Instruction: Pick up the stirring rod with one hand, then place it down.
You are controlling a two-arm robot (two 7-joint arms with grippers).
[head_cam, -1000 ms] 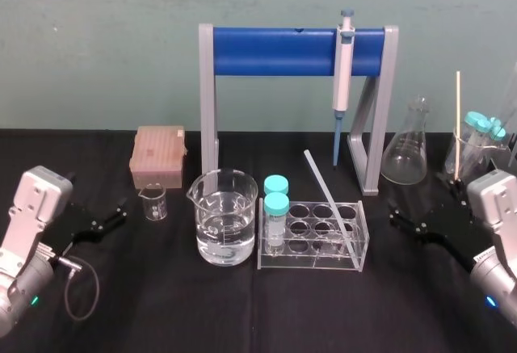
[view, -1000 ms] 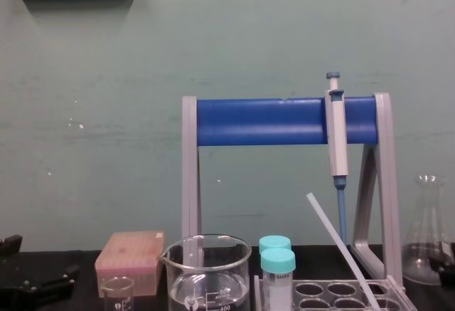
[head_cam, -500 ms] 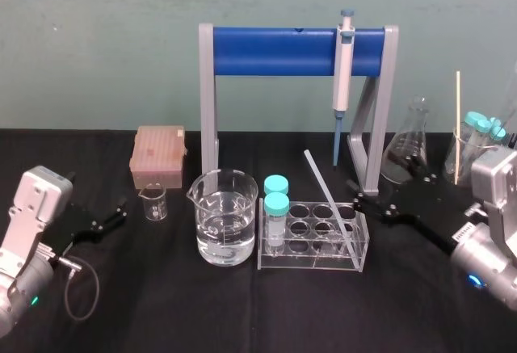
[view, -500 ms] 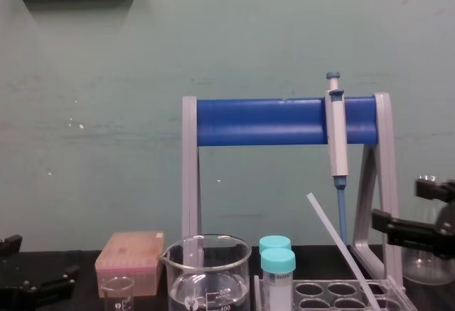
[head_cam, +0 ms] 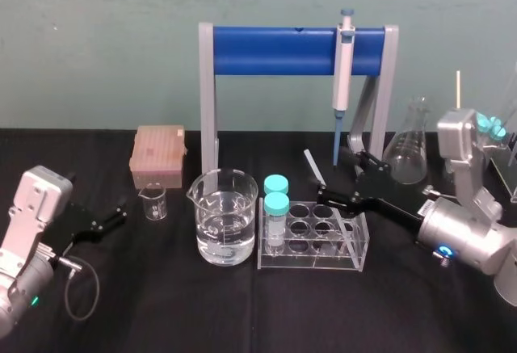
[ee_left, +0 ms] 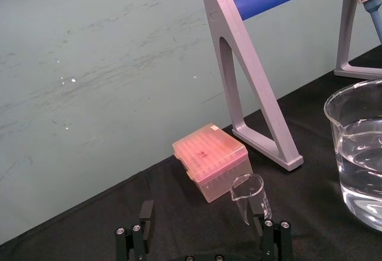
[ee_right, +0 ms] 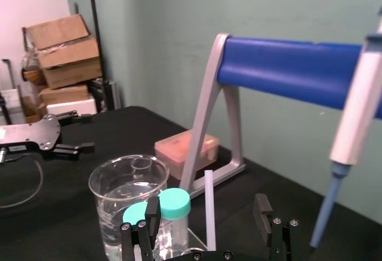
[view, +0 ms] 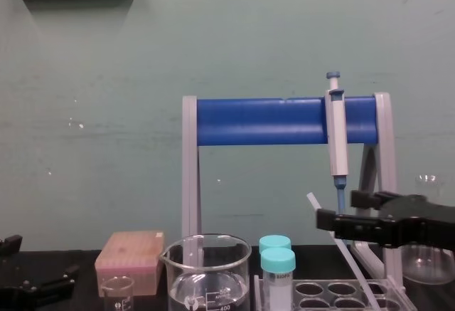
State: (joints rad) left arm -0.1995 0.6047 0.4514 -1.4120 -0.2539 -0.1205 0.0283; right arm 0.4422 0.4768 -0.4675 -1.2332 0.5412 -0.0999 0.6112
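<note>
While stirring rod [head_cam: 312, 165] leans in rack [head_cam: 310, 261], R pincer [head_cam: 339, 176] gapes astride it; L pincer [head_cam: 115, 215] agape far left.

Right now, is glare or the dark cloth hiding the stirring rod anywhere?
Head view: stirring rod pale against black cloth, no glare, middle part behind the open right pincer. Right wrist view: rod stands out between its fingers. Chest view: its tip faint against the wall. Left pincer parked at the left.

Stirring rod [head_cam: 313, 167]: thin, straight, translucent whitish.
Leans tilted in the clear rack [head_cam: 307, 259], lower end inside it, upper end slanting toward its left; right pincer [head_cam: 341, 177] spread either side, not touching.
</note>
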